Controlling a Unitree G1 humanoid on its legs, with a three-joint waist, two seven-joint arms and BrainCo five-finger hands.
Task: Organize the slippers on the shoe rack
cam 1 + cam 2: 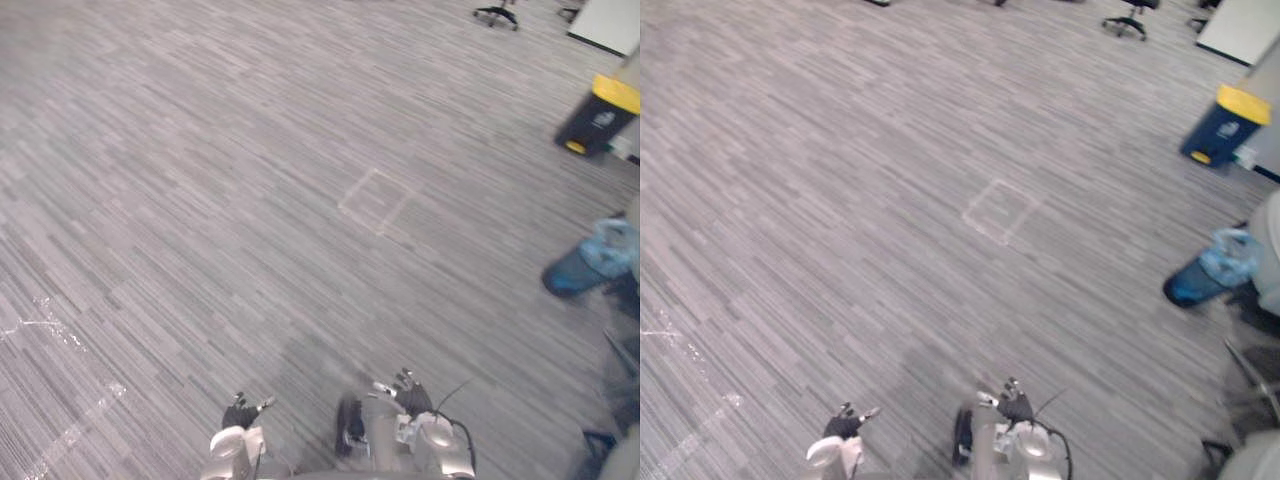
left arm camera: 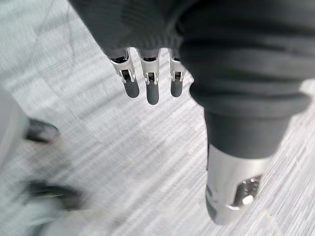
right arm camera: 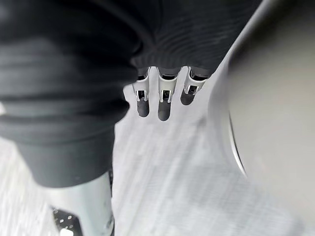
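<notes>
At bottom centre: left hand [image 1: 240,412] and right hand [image 1: 410,395], fingers [image 2: 146,88] straight and relaxed, holding nothing. At upper right: yellow-lidded bin [image 1: 600,118]; below it, blue bag [image 1: 590,262] on carpet [image 1: 250,200].

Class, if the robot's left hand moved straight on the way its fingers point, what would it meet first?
Most likely the carpet floor: the left hand points straight at bare carpet, though the distance is unclear.
</notes>
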